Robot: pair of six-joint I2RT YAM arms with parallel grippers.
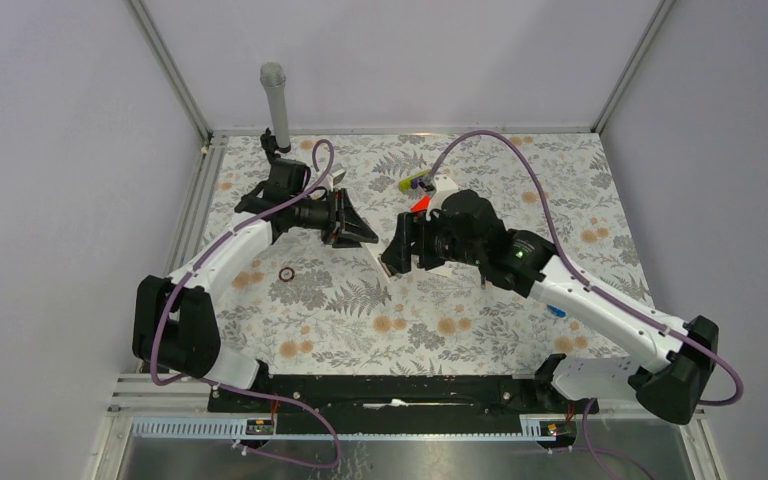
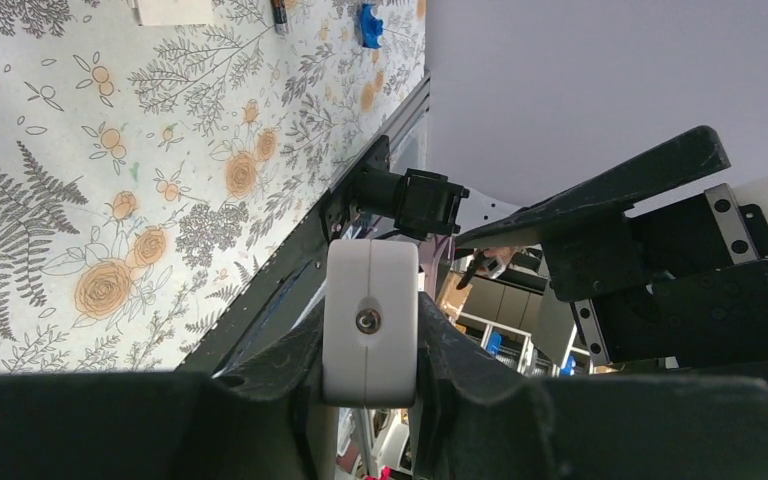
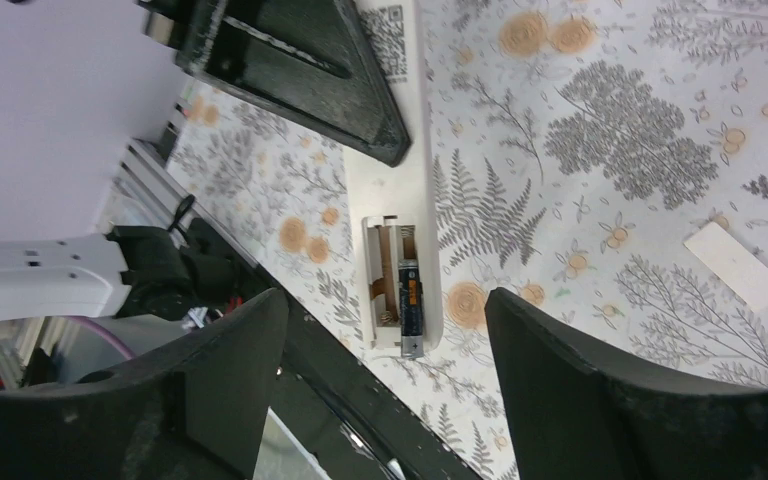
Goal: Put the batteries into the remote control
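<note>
- The left gripper (image 1: 358, 232) is clamped on the remote control (image 3: 425, 200), and its fingers (image 2: 290, 375) press both sides of the white body
- The remote control is held above the floral table (image 1: 440, 330), with its free end pointing toward the right arm
- At that free end the battery compartment (image 3: 397, 285) lies uncovered and faces the right wrist camera
- One battery (image 3: 412, 300), dark with a blue and orange label, lies lengthwise over one slot of the compartment, not fully seated
- The right gripper (image 1: 393, 258) has its fingers (image 3: 230, 370) spread wide; nothing is pinched between them, and the end of the remote shows through the gap
- The loose battery (image 2: 280, 15) lies on the table, near the blue piece (image 2: 368, 25)
- A flat white rectangular piece (image 3: 736, 265) lies on the cloth, well apart from the remote
- A small dark ring (image 1: 286, 274) rests on the table beside the left arm
</note>
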